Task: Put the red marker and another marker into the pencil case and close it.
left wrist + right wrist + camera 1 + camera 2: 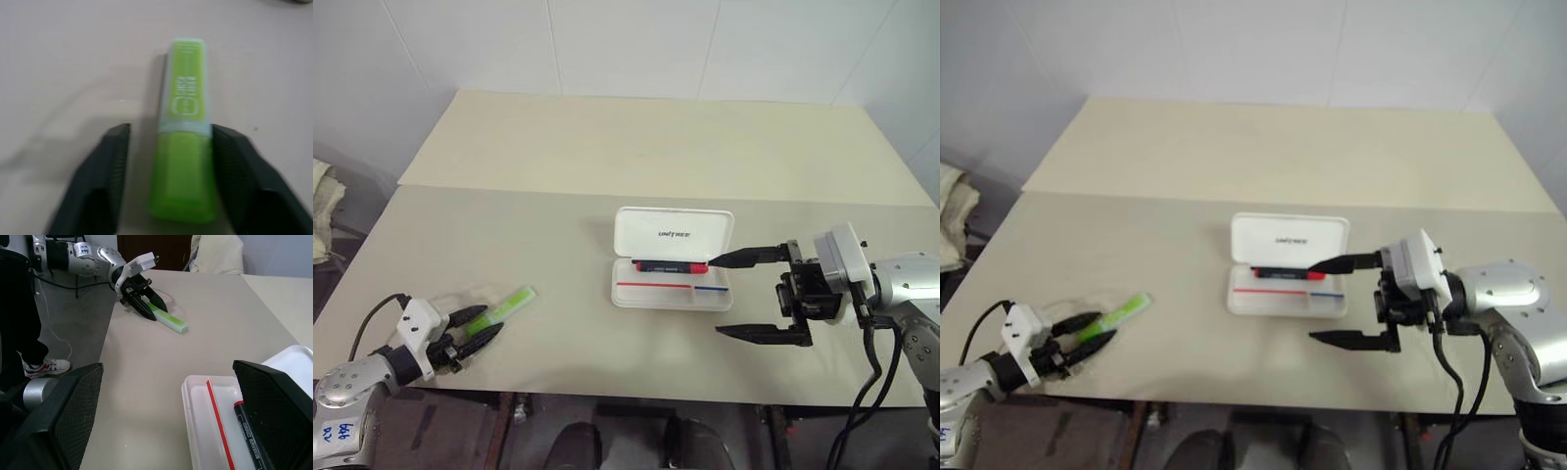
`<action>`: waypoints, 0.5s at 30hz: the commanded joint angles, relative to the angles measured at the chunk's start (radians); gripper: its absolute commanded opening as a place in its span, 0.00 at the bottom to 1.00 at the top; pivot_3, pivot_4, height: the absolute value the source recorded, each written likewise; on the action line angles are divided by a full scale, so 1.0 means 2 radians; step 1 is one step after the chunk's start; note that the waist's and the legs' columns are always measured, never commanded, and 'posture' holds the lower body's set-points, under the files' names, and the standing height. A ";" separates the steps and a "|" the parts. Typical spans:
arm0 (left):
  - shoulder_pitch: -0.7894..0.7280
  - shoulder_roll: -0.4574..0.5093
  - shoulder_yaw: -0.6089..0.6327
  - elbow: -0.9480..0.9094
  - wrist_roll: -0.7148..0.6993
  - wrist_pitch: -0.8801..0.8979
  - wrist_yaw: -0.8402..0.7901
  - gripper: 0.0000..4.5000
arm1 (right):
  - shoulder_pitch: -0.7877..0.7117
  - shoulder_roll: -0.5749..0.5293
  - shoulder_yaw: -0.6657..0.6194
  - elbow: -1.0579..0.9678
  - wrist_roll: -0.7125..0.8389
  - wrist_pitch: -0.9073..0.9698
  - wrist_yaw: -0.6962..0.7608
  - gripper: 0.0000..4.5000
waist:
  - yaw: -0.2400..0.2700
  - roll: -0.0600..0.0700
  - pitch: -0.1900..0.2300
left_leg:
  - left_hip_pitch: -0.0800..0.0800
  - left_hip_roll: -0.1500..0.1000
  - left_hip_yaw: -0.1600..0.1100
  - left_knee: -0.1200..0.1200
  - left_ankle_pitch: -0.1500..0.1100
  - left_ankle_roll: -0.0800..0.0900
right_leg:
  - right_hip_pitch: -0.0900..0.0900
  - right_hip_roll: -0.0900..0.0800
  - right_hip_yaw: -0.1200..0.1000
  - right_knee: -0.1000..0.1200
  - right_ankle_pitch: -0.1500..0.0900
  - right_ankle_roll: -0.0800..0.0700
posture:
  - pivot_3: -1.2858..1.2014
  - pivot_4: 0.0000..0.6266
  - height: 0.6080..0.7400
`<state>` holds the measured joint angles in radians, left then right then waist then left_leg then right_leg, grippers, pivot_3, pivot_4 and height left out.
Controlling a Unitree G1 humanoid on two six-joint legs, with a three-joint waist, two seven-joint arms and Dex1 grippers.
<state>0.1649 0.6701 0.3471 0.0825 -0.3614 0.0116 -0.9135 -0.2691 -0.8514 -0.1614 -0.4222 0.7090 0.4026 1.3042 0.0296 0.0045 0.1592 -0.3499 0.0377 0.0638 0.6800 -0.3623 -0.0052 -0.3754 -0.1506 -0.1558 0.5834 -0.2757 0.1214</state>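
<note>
Desk (558,235) runs pale and mostly bare in the left eye view, the open pencil case (672,257) mid-desk with the red marker (671,265) in its tray, the right claw (754,294) spread wide just beside it, and the left claw (478,327) near the front edge astride the green highlighter (509,306). Left wrist view: its fingers (105,171) flank the highlighter's barrel, one pad touching, a gap beside the other. Right wrist view: dark floor and a person's shoe (49,366) past the desk's edge.
</note>
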 commanded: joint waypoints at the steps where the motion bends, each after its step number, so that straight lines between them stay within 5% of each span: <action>1: 0.001 -0.004 -0.015 0.012 0.014 0.014 0.012 0.25 | -0.010 -0.003 -0.004 -0.005 0.000 -0.011 -0.002 1.00 | 0.000 0.000 0.000 | 0.000 0.000 0.000 0.000 0.000 0.000 | 0.000 0.000 0.000 0.000 0.000 0.000 | 0.52 0.24 1.00; 15: -0.093 -0.018 -0.048 -0.050 -0.026 0.041 -0.001 0.25 | 0.015 -0.004 -0.014 0.012 -0.031 -0.037 -0.016 1.00 | 0.012 -0.002 0.000 | -0.001 0.000 0.000 0.000 0.000 0.000 | -0.001 0.001 -0.001 -0.001 0.001 -0.001 | 0.52 0.24 1.00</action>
<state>0.0015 0.6292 0.2470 0.0354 -0.3820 0.0889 -0.9041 -0.2463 -0.8510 -0.1604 -0.3997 0.6484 0.3490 1.2757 0.0534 0.0010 0.1589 -0.3528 0.0381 0.0635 0.6799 -0.3619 -0.0057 -0.3768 -0.1492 -0.1586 0.5823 -0.2736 0.1191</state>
